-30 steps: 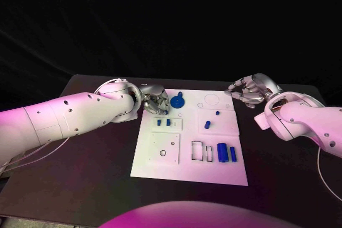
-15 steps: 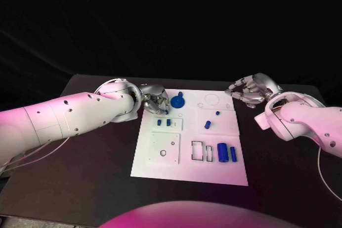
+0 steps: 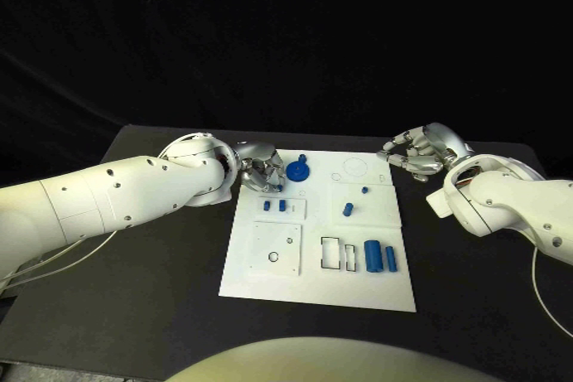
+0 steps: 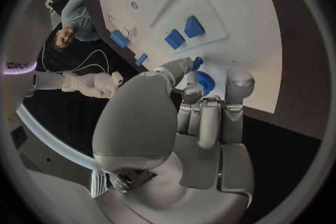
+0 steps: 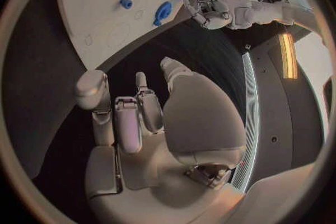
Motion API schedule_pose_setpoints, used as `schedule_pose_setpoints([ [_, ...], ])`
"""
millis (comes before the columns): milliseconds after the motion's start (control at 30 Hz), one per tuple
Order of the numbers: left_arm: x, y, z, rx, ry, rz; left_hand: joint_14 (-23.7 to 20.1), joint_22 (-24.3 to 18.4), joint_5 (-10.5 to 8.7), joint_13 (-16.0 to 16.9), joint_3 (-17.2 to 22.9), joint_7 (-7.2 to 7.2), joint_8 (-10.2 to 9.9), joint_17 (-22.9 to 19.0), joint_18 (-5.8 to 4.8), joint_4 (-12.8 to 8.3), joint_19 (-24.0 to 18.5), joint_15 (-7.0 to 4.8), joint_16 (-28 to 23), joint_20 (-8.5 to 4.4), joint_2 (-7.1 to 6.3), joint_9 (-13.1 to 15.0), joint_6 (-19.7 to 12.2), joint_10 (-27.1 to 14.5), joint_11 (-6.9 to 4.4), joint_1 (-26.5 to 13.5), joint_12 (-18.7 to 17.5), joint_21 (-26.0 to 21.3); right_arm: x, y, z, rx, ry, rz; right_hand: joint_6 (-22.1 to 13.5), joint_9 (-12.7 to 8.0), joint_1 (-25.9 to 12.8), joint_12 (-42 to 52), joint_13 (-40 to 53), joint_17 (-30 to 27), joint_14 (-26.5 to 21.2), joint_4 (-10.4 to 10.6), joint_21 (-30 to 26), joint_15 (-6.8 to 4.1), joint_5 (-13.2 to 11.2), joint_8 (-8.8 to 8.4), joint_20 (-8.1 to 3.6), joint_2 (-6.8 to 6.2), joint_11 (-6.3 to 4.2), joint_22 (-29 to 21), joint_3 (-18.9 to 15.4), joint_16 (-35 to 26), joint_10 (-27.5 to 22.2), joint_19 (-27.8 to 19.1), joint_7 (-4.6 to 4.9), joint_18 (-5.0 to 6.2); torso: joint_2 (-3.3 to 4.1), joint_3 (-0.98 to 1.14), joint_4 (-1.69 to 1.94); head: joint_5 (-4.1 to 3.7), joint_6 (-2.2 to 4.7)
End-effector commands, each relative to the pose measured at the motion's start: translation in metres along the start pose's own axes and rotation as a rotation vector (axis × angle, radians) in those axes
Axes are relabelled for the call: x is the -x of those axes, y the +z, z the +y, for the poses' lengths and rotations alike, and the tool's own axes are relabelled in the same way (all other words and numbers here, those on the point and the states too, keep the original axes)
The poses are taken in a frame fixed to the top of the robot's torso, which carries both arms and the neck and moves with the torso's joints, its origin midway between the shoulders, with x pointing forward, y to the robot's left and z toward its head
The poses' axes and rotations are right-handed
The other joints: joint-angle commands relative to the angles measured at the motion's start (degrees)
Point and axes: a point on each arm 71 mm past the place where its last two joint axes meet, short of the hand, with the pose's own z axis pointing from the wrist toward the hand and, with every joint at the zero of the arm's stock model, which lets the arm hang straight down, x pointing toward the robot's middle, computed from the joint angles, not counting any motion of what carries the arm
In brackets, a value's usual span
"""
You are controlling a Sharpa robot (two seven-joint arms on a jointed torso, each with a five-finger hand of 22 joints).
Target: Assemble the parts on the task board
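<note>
The white task board [image 3: 316, 270] lies in the middle of the black table. A blue round part with a stub [image 3: 297, 169] lies at its far left corner. My left hand [image 3: 259, 171] hovers at the board's left edge just beside that part, fingers curled, a small blue piece between the fingertips; the left wrist view shows the part [image 4: 206, 83] beyond the fingertips [image 4: 238, 75]. My right hand [image 3: 416, 153] is off the board's far right corner, fingers curled in on nothing. Two small blue blocks [image 3: 275, 205], a blue peg [image 3: 348, 207] and two blue cylinders [image 3: 380, 256] sit on the board.
A raised square plate with a hole [image 3: 276, 248] and two empty rectangular slots [image 3: 338, 253] occupy the board's near half. Bare black table [image 3: 156, 299] surrounds the board. Cables [image 3: 48, 262] hang under my left arm.
</note>
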Motion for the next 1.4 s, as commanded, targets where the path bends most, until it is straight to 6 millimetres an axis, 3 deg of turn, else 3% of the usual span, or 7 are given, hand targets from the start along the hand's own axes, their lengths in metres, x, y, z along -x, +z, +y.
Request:
schedule_pose_setpoints([
  [33, 0.001, 0.0, -0.003, -0.015, -0.026, -0.015, 6.1, 6.5, 0.2, 0.0, 0.3, 0.01, -0.5, 15.1, -0.98, -0.1, 0.5, -0.02, 0.2, -0.05, -0.19, -0.1, -0.6, -0.2, -0.14, -0.5, -0.3, 0.3, 0.0, 0.0, 0.001, 0.01, -0.01, -0.001, -0.1, 0.1, 0.0, 0.1, 2.1, 5.5, 3.7, 0.0, 0.1, -0.33, 0.3, 0.37, -0.16, -0.23, -0.18, 0.0, 0.4, -0.2, 0.0, 0.2, -0.27, 0.3, 0.04, 0.02, -0.02, 0.0, -0.02],
  [700, 0.009, -0.01, -0.003, -0.049, -0.165, -0.078, 6.1, 6.5, 0.22, -0.2, 0.2, -0.03, -0.6, 15.1, -1.02, 0.0, 0.6, -0.1, 0.2, -0.1, -0.31, -0.1, -0.6, -0.2, -0.13, -0.8, -0.4, 0.6, 0.001, 0.0, -0.001, 0.007, -0.016, 0.005, -0.2, 0.2, 0.4, -0.5, 1.4, 5.0, 3.5, -0.2, -0.7, -0.32, 0.3, 0.39, -0.17, -0.34, -0.17, -0.4, 0.6, -0.4, -0.5, -0.1, -0.28, 0.43, -0.05, 0.02, 0.0, -0.04, 0.27],
  [900, 0.02, -0.019, 0.002, -0.069, -0.401, -0.164, 5.4, 6.1, 0.86, -3.9, 0.4, 0.1, -0.5, 13.2, -0.78, 0.3, -0.1, 0.27, -0.1, 0.09, -0.13, 0.0, 0.0, -2.6, 0.36, -1.3, -2.3, -1.0, 0.0, 0.0, -0.001, 0.026, -0.053, 0.028, 0.3, 0.4, 3.3, -16.4, -13.7, 4.8, 3.4, -0.7, -1.6, -0.42, -0.5, 0.66, -0.29, -0.75, -0.28, -0.7, 4.3, -0.7, -10.9, -0.2, -0.27, 0.54, -0.12, 0.05, -0.04, -0.07, 0.45],
  [967, 0.024, -0.023, 0.006, -0.071, -0.49, -0.198, 3.8, 5.2, 1.82, -9.5, 0.8, 0.17, -0.5, 9.1, -0.2, 0.3, -1.6, 0.37, -1.1, 0.22, -0.11, 0.1, 0.1, -6.1, 0.43, -1.6, -5.4, -4.3, -0.002, 0.0, 0.0, 0.043, -0.077, 0.046, 0.6, 0.5, 4.9, -30.7, -26.6, 3.5, 3.1, -1.2, -2.0, -0.5, -0.9, 0.71, -0.3, -1.48, -0.31, -0.8, 7.1, -1.5, -18.7, -0.3, -0.32, 0.54, -0.1, 0.06, -0.09, -0.13, 0.55],
  [1100, 0.029, -0.03, 0.014, -0.07, -0.662, -0.258, 1.3, 3.6, 1.79, -18.7, 1.3, 0.13, -0.1, 3.2, 0.83, 0.7, -4.4, 0.31, -3.1, 0.28, 0.13, 0.6, 0.0, -11.2, 0.4, -2.7, -11.9, -10.5, -0.006, -0.001, 0.004, 0.084, -0.14, 0.09, 1.3, 0.5, 6.8, -43.8, -37.6, 1.6, 2.7, -3.2, -2.1, 0.05, -2.4, 0.73, -0.05, -4.41, 0.09, -0.3, 15.0, -2.6, -19.8, -0.4, 0.28, 0.49, -0.15, 0.05, -0.08, -0.36, 0.74],
  [1200, 0.033, -0.036, 0.02, -0.075, -0.832, -0.308, -3.2, 0.1, 1.65, -24.2, 2.3, 0.32, 0.6, -7.5, 2.35, 0.7, -8.9, 0.42, -8.1, 0.42, -0.36, 1.4, -1.2, -11.7, 0.65, -3.6, -19.0, -21.6, -0.012, -0.003, 0.008, 0.127, -0.22, 0.136, 2.2, 0.7, 6.6, -50.7, -43.3, 1.1, 2.6, -5.0, -1.9, 0.42, -2.9, 0.94, 0.31, -5.39, 0.94, 0.2, 18.2, -2.9, -21.1, -0.4, 0.51, 0.48, -0.14, 0.0, 0.02, -0.71, 0.9],
  [1400, 0.036, -0.047, 0.023, -0.12, -1.05, -0.358, -14.7, -3.7, 3.48, -33.2, 0.9, 1.32, 1.6, -29.7, 2.75, 2.2, -12.3, 1.97, -21.2, 1.63, -1.76, 2.5, -2.8, -13.7, 2.22, -7.3, -31.3, -29.6, -0.029, -0.006, 0.013, 0.202, -0.45, 0.219, 2.8, 0.0, 4.4, -60.0, -51.3, 0.9, 2.6, -8.1, -1.4, 1.51, -5.9, 0.16, 1.31, -6.42, 2.11, 1.1, 20.2, -2.7, -22.3, -0.5, 0.8, 0.43, -0.11, -0.33, 0.05, -5.01, 1.44],
])
